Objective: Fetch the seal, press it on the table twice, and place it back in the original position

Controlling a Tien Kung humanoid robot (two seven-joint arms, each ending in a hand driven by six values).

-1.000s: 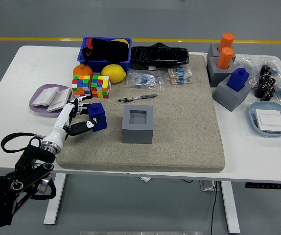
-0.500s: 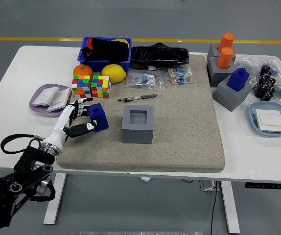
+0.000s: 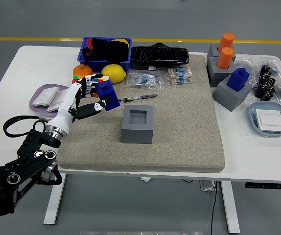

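Observation:
My left hand (image 3: pixel 87 100) is shut on a blue seal (image 3: pixel 106 94) and holds it tilted in the air above the left part of the tan mat (image 3: pixel 179 127). The seal hangs left of and above a grey square holder (image 3: pixel 137 124) whose top socket is empty. The hand partly covers two colour cubes (image 3: pixel 89 81) behind it. A second blue seal (image 3: pixel 238 78) stands in a grey holder (image 3: pixel 232 94) at the right. The right hand is out of view.
A purple plate (image 3: pixel 38 100) lies at the left, near my arm. An orange (image 3: pixel 83 69), a lemon (image 3: pixel 113 72) and a blue bin (image 3: pixel 106 51) stand behind. A pen (image 3: pixel 137 98) lies behind the grey holder. Orange seals (image 3: pixel 225 50), black parts (image 3: pixel 266 82) and a blue dish (image 3: pixel 270 119) stand at the right.
My left hand has lifted the blue seal off the mat and carried it up and a little to the right. The seal is now tilted.

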